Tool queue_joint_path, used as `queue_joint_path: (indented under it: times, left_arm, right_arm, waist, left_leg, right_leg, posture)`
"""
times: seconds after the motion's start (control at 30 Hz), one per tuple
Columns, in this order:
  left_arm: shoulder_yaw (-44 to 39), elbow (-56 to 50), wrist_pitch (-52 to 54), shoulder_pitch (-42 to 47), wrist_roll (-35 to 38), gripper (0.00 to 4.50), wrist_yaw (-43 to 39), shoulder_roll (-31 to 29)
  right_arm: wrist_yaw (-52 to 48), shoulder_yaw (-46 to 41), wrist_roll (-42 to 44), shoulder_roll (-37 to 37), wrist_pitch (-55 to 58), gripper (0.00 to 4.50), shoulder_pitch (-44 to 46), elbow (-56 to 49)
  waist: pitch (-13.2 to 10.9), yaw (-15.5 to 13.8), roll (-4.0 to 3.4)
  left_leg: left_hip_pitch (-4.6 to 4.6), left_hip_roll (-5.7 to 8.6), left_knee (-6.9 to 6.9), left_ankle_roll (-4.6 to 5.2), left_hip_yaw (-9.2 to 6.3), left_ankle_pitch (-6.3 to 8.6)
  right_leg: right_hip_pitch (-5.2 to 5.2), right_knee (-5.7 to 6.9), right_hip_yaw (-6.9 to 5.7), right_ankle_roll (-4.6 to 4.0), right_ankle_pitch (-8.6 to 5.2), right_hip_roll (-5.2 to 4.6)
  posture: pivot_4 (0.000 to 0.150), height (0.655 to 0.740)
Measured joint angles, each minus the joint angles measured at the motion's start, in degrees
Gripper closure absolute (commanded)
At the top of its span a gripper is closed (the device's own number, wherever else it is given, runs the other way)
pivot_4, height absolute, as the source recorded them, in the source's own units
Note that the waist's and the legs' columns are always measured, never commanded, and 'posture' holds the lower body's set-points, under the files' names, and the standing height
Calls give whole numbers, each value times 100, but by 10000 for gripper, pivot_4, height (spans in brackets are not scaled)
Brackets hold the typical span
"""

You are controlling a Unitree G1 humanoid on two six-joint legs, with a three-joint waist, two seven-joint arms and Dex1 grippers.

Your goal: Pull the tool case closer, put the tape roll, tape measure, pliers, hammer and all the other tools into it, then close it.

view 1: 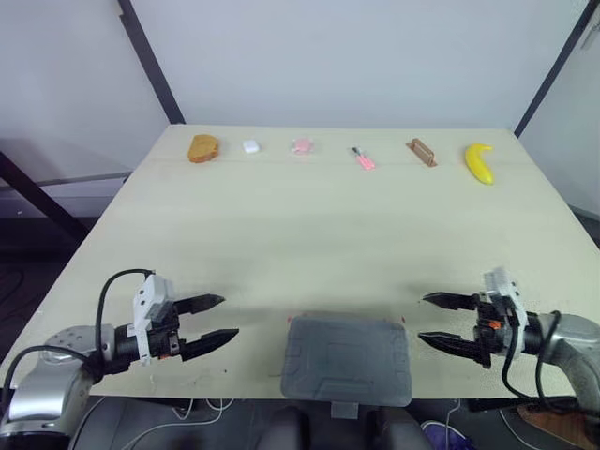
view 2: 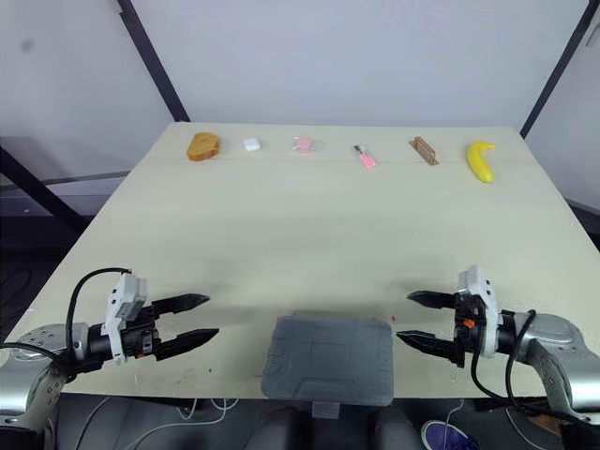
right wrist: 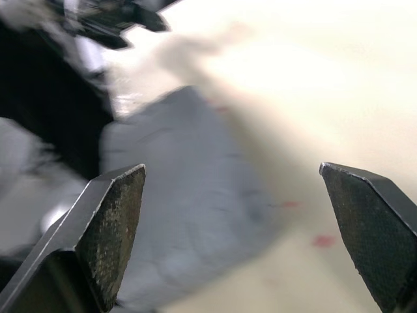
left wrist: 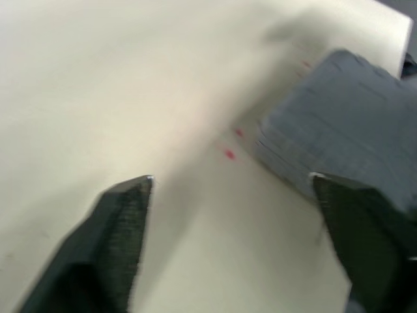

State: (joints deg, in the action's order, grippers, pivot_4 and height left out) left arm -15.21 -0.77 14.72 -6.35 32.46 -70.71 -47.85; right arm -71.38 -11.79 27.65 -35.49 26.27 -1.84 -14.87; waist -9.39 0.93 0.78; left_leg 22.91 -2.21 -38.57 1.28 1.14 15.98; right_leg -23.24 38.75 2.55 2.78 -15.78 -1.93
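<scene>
Right pincer (right wrist: pixel 231 169) spread wide, empty. Closed grey plastic tool case (right wrist: pixel 182 202) on pale desk (right wrist: pixel 326 78); left pincer (right wrist: pixel 138 29) to its left.

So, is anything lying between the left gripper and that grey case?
No: only bare table separates the left gripper from the grey case, as the left eye view shows.

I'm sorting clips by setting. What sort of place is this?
Probably a robot test lab: a plain table, blank walls, a banana and other props lined along the far edge, plus a grey case.
</scene>
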Motion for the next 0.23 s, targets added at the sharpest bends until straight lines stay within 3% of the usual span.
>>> queue_joint_path:
  times: [0.23]
  left_arm:
    - [-57,-134,-34,116,-198,403,488,57]
  right_arm:
    - [45,-691,-186,-140,-1645,0,-478,834]
  waist:
    - [1,-13,2]
  left_leg:
    - [-10,2,-1,0,8,0]
  right_leg:
    - [8,-1,8,0,0,-4]
  posture:
    - [1500,7400]
